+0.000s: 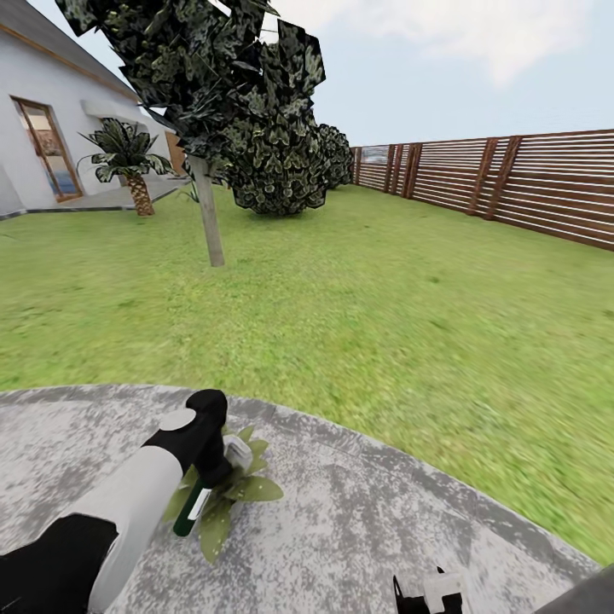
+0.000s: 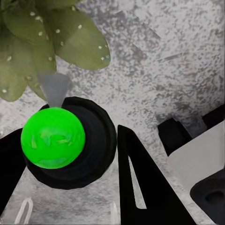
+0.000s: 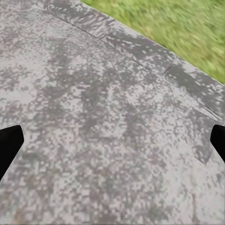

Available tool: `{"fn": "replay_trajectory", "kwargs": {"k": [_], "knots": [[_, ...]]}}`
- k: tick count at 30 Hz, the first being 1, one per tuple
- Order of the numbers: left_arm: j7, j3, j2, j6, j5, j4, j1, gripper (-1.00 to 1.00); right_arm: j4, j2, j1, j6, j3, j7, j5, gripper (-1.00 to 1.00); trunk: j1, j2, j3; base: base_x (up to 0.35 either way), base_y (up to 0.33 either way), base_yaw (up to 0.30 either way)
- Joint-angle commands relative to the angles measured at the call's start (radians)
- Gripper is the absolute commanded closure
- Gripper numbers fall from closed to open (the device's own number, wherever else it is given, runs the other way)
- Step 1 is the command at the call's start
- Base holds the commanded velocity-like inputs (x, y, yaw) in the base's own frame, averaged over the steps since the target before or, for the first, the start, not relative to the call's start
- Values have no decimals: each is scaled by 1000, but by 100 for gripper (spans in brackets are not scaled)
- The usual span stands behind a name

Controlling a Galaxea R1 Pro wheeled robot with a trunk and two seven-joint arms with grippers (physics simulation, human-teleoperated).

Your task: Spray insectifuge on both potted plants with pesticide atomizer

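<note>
The left pincer (image 1: pixel 207 477) was clamped on the pesticide atomizer (image 2: pixel 70 143), holding it beside one potted plant (image 1: pixel 226 499) that stood on the round paved patio (image 1: pixel 358 529). In the left wrist view the atomizer's dark round body with its bright green cap sat between the black fingers (image 2: pixel 140 187), and a pale cone of spray (image 2: pixel 54 88) ran from it toward the plant's leaves (image 2: pixel 70 37), which already carried white droplets. So the spraying of this plant seemed to be in progress.

The right pincer (image 3: pixel 112 145) hung over bare paving beside the plant, its fingertips wide apart at the frame's edges and holding nothing.

Beyond the patio lay the lawn (image 1: pixel 358 307), with a slatted wooden fence (image 1: pixel 529 183) and a tree (image 1: pixel 209 213) further off.

The atomizer looked small, rigid and probably light; its smooth rounded body could slip or twist, so a firm hold around the body's middle, clear of the nozzle, seemed best. The second plant could not be located here.
</note>
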Motion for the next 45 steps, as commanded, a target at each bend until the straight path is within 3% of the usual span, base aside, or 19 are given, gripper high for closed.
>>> {"fn": "replay_trajectory", "kwargs": {"k": [1,21,29,39,45], "knots": [[-11,-2,-1,10,-9,-7,-2,100,1,0,-1,-3,-7,-4,11,-100,0,0,-1,155,0,0],[-14,5,4,8,-8,-19,18,100,1,1,-1,-3,-7,-4,11,-100,0,0,-1,72,0,1],[-14,5,-2,8,-8,-20,18,100,1,3,-1,-3,-6,-4,11,-100,0,0,-1,0,0,223],[-13,3,-4,8,-8,-20,18,100,1,2,-1,-3,-7,-4,11,-100,0,0,-1,-256,-22,173],[-10,0,2,8,-11,-20,18,100,1,2,-1,-3,-7,-4,11,-100,0,0,-1,-104,236,5]]}}
